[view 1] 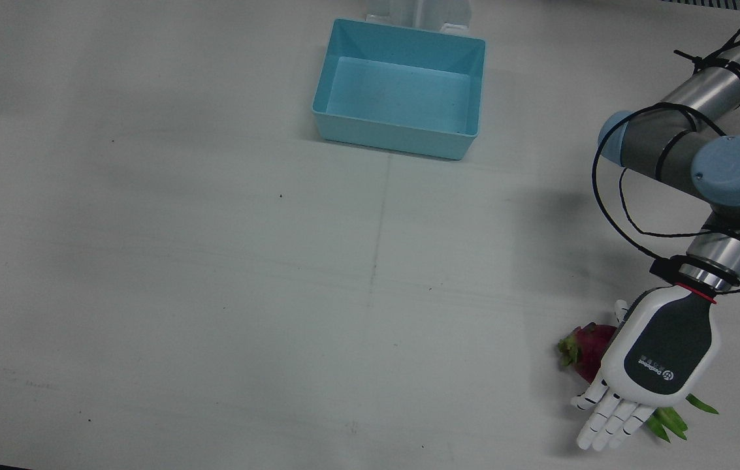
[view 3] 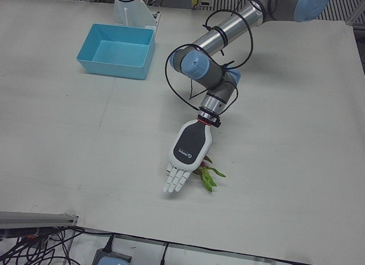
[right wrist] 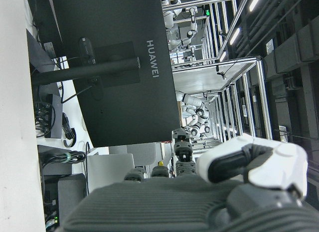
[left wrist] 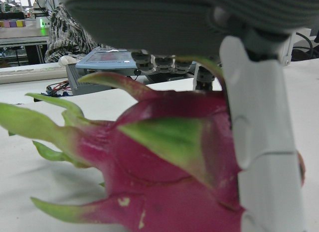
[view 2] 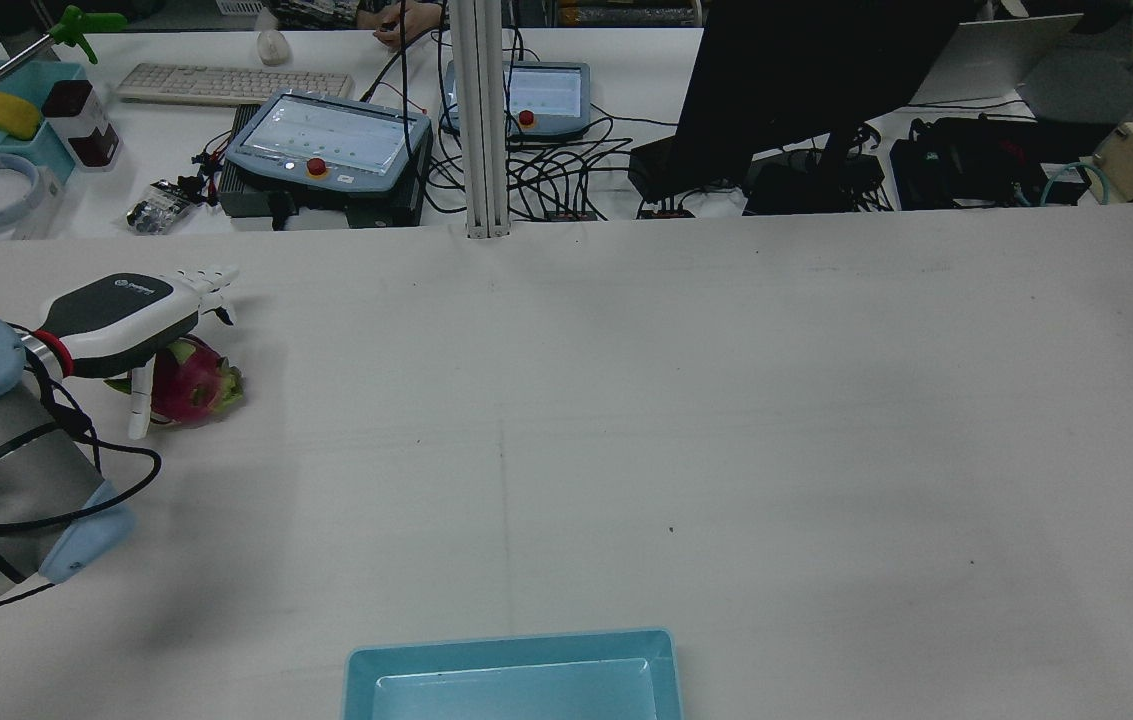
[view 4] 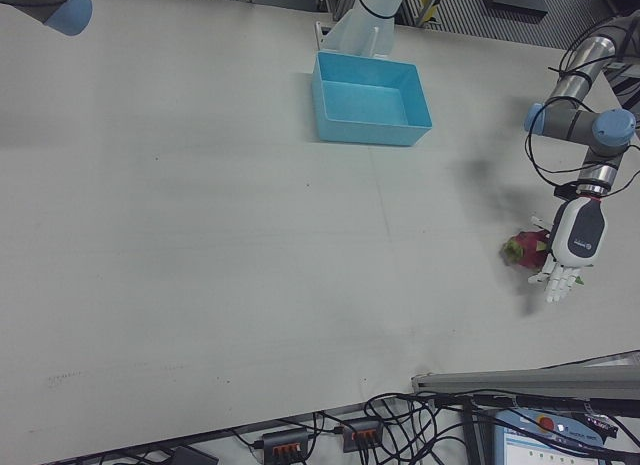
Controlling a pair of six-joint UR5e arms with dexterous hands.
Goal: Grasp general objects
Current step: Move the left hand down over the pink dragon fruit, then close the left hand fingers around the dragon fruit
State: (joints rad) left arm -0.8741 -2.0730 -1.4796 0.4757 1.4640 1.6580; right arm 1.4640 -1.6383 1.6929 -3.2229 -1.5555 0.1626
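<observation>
A pink dragon fruit [view 1: 588,349] with green scales lies on the white table near its front edge, on the robot's left side. My left hand [view 1: 657,352] hovers palm down right over it, open, with the fingers stretched flat and the thumb hanging beside the fruit. The rear view shows the hand [view 2: 121,312] just above the fruit [view 2: 191,385]. In the left hand view the fruit [left wrist: 164,162] fills the picture, with one finger [left wrist: 264,157] against its side. My right hand [right wrist: 199,202] shows only in its own view, raised and empty.
A light blue bin [view 1: 402,134] stands empty at the robot's edge of the table, in the middle. Beyond the far edge are control boxes [view 2: 326,150], cables and a black monitor [view 2: 806,80]. The right arm's elbow [view 4: 40,5] is at the top left of the right-front view.
</observation>
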